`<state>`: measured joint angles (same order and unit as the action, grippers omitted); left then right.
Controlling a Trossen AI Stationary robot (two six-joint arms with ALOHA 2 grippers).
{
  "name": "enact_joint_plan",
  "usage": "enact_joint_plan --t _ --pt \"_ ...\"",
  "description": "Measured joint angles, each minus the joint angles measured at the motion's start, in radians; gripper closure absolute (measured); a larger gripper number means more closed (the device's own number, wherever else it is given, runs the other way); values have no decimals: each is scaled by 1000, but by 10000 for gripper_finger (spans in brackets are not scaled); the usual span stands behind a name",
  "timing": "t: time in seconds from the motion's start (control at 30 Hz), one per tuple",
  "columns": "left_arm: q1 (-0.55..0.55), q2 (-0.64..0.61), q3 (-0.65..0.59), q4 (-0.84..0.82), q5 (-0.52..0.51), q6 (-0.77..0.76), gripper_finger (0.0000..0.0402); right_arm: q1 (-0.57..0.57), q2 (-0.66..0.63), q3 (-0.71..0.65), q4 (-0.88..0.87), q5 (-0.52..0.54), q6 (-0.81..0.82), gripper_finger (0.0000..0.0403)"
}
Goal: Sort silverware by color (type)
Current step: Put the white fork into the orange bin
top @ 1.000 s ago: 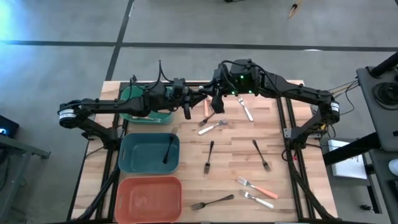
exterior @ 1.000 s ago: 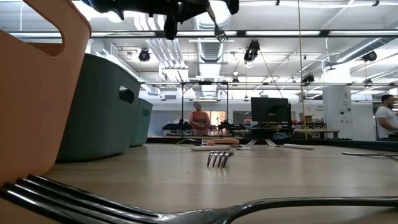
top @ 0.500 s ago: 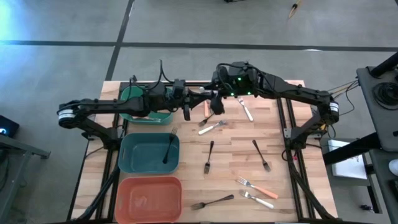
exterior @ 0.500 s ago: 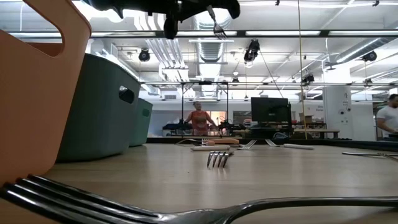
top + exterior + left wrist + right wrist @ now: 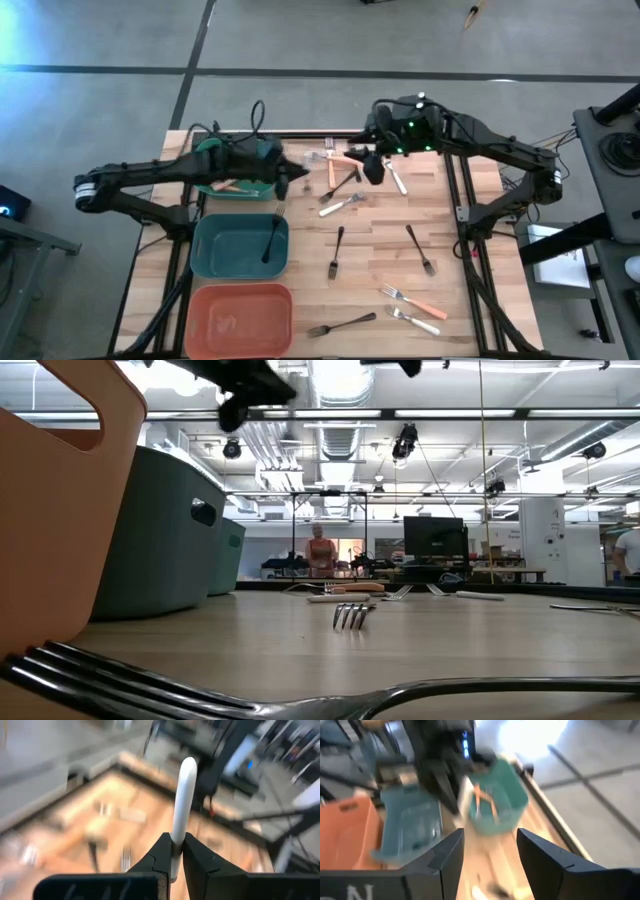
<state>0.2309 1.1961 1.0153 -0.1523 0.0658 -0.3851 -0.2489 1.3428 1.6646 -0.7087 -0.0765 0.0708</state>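
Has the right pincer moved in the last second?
Yes. The right pincer drew away from the green bin, toward the table's right side.

Left gripper, w/ white fork pinched, hangs by green bin; teal bin below. Right gripper, fingers apart, over scattered forks; bare wood farther out.

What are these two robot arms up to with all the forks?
They are sorting forks into bins. The left gripper has its jaws shut on a white-handled fork, by the green bin that already holds orange-handled forks. The right gripper hangs with its jaws open above the table's far side. One black fork leans in the teal bin; the salmon bin holds none.
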Motion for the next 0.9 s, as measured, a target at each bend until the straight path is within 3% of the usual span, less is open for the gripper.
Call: enact_joint_plan --t 0.17,0.27,0.37,0.5,0.63,0.8,0.9 --pt "-93 -126 96 -385 -6 -165 391 0 -21 0 -167 -1 15 242" --pt "-249 -142 142 -510 -72 -338 391 0 -19 0 -251 -1 18 248" --pt "-453 -113 163 -527 -166 -488 391 0 -6 -1 -304 -1 12 253" --pt "-722 -19 200 -564 -256 -714 391 0 11 -5 -356 -2 -3 261" --pt "-939 97 312 -656 -325 -930 391 0 29 -18 -371 -2 -4 267" --pt "-1097 274 482 -938 -338 -1108 391 0 43 -39 -377 -3 22 268" --pt "-1141 363 558 -1074 -273 -1100 386 0 55 -46 -401 -4 50 267"
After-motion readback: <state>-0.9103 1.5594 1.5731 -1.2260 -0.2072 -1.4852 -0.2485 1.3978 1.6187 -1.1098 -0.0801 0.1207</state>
